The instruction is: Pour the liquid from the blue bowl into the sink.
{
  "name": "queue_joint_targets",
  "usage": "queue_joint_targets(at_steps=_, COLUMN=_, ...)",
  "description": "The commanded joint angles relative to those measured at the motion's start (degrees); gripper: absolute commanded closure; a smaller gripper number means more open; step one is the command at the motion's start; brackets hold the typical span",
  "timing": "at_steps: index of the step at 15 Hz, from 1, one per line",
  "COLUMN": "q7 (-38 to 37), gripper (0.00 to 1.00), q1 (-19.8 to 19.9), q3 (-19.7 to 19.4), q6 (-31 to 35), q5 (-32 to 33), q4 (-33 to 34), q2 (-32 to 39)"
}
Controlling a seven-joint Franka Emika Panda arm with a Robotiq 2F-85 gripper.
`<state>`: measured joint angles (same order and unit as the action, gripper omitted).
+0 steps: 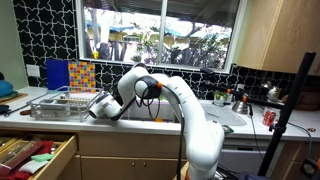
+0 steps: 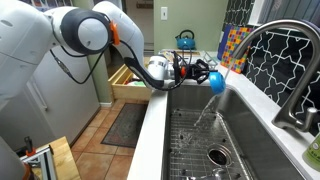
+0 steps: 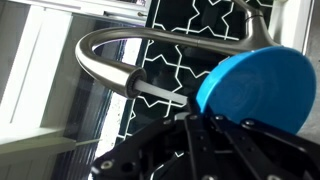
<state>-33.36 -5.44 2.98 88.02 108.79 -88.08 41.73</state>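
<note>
In an exterior view my gripper [image 2: 200, 72] is shut on the rim of the blue bowl [image 2: 215, 80] and holds it tilted above the far end of the sink [image 2: 255, 135]. A thin stream of liquid [image 2: 207, 112] falls from the bowl into the basin. The wrist view shows the bowl [image 3: 255, 85] tipped on edge between my fingers [image 3: 213, 120], with the curved faucet [image 3: 130, 45] behind it. In an exterior view the gripper [image 1: 97, 108] hangs low beside the wire rack, and the bowl is hidden there.
The faucet [image 2: 290, 60] rises at the sink's far side. A wire dish rack [image 1: 60, 103] and upright coloured boards [image 1: 70, 73] stand beside the sink. A drawer [image 1: 35, 155] is pulled open below the counter. A blue kettle [image 2: 185, 40] is farther back.
</note>
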Motion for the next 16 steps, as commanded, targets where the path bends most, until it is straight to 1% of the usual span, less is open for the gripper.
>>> queue_joint_targets(at_steps=1, q7=-0.7, gripper=0.97, q1=0.0, q3=0.0, q6=-0.1, q5=-0.4, q4=1.3, q2=1.1)
queue_joint_targets(at_steps=5, q7=-1.0, gripper=0.97, q1=0.0, q3=-0.4, q6=-0.1, q5=0.4, q4=1.5, q2=1.2)
queue_joint_targets(at_steps=10, q7=-0.4, gripper=0.96, q1=0.2, q3=0.6, q6=0.7, q5=-1.3, q4=1.8, q2=1.1)
queue_joint_targets(at_steps=16, q7=1.6, gripper=0.96, q1=0.3, q3=2.5, q6=6.1, q5=-4.7, q4=0.4, q2=-0.1)
